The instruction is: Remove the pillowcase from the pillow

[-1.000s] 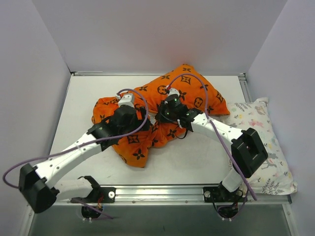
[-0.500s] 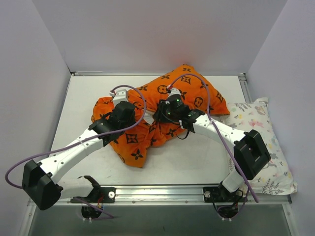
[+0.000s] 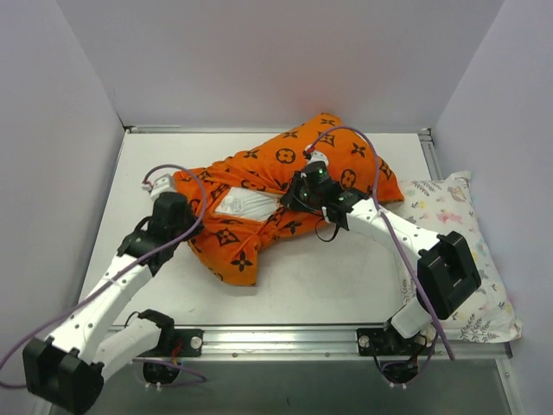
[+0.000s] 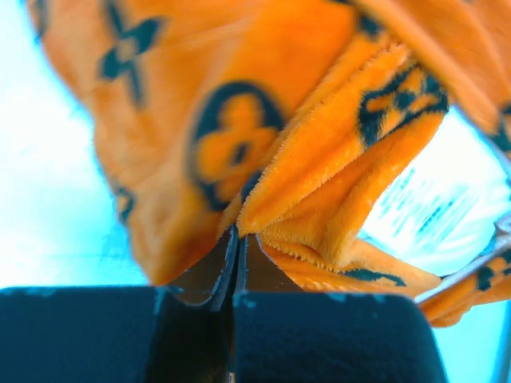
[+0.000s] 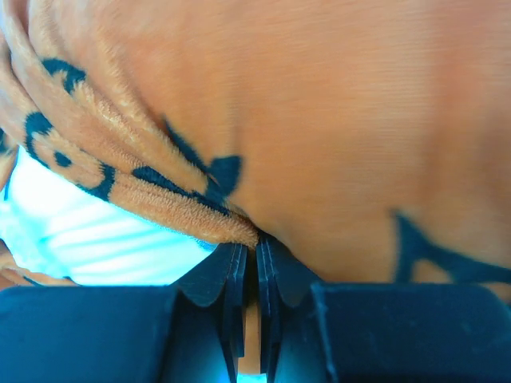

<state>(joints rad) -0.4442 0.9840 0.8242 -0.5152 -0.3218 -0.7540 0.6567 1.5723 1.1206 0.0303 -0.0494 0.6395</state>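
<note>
The orange pillowcase point(image 3: 337, 156) with black motifs lies across the middle of the table, stretched between both grippers. Its mouth gapes and the white pillow point(image 3: 244, 206) shows inside. My left gripper point(image 3: 181, 210) is at the cover's left end, shut on the fuzzy orange hem point(image 4: 319, 191); the white pillow point(image 4: 435, 203) shows past it. My right gripper point(image 3: 304, 192) is on the mouth's right side, shut on a fold of the pillowcase point(image 5: 319, 120), with the pillow point(image 5: 104, 239) showing pale to its left.
A white pillow with a pastel animal print point(image 3: 458, 251) lies along the table's right edge, beside the right arm's base. White walls close in the table point(image 3: 346, 277) at the back and on both sides.
My left gripper shut on the pillowcase edge and pulled it left, stretching the cover and opening its mouth so the white pillow shows. The right gripper shifted slightly right, still holding cloth.
</note>
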